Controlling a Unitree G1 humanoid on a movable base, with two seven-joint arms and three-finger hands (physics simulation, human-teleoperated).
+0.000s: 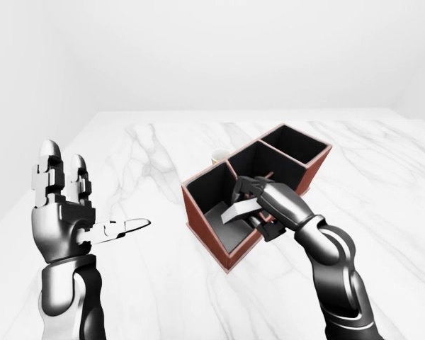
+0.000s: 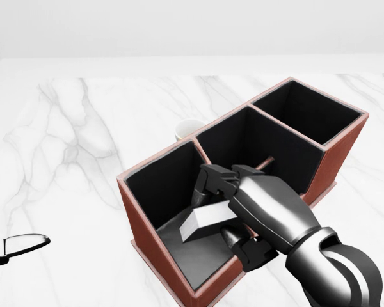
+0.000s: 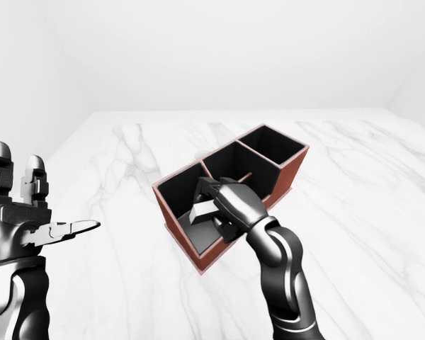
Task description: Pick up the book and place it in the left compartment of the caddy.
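Note:
A red-brown caddy (image 2: 143, 234) with three black compartments stands slantwise on the white marble table (image 2: 70, 128). My right hand (image 2: 217, 214) is shut on a thin grey book (image 2: 201, 222). It holds the book tilted, down inside the caddy's left compartment, just above that compartment's floor. The hand's knuckles hide the divider between the left and middle compartments. In the left-eye view my left hand (image 1: 92, 202) is raised at the far left, open and holding nothing, well apart from the caddy.
A pale cup (image 2: 189, 130) stands on the table just past the caddy's far wall. Part of my left hand shows at the head view's lower left edge.

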